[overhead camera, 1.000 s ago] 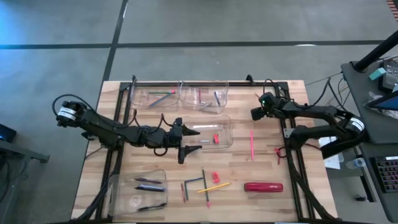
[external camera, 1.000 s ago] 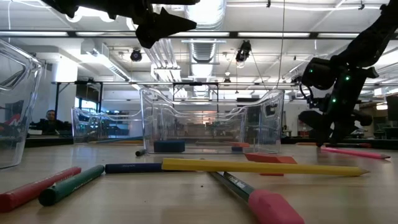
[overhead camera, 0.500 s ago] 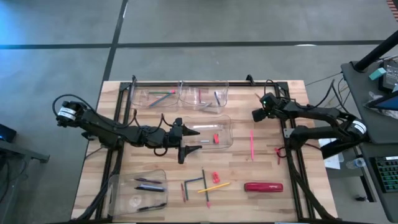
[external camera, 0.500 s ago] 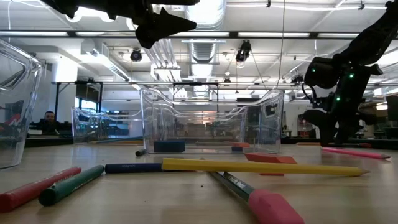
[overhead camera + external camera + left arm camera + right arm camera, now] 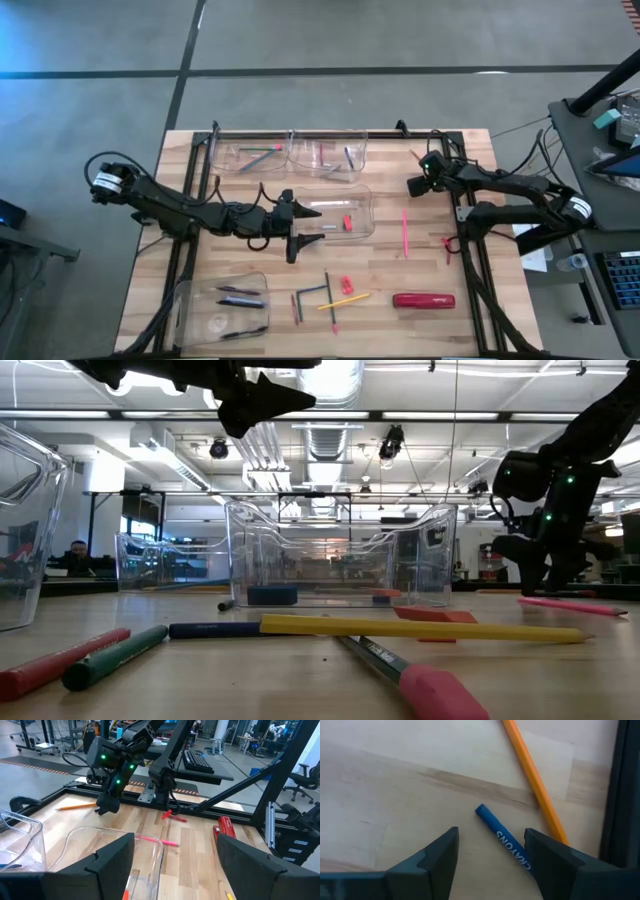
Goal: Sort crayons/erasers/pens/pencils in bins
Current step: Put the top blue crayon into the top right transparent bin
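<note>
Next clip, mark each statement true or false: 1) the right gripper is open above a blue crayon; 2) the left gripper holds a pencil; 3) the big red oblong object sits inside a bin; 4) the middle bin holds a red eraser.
1) True: the right gripper stands open over the blue crayon.
2) False: the left gripper is open and empty, beside the middle bin.
3) False: the red oblong object lies on the bare table.
4) True: a red eraser lies in it.

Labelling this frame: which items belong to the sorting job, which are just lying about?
Job:
- bins
- orange pencil
- blue crayon
- yellow pencil
- pink pencil
- eraser

Lying about:
- red oblong object
- keyboard
- office chair
</note>
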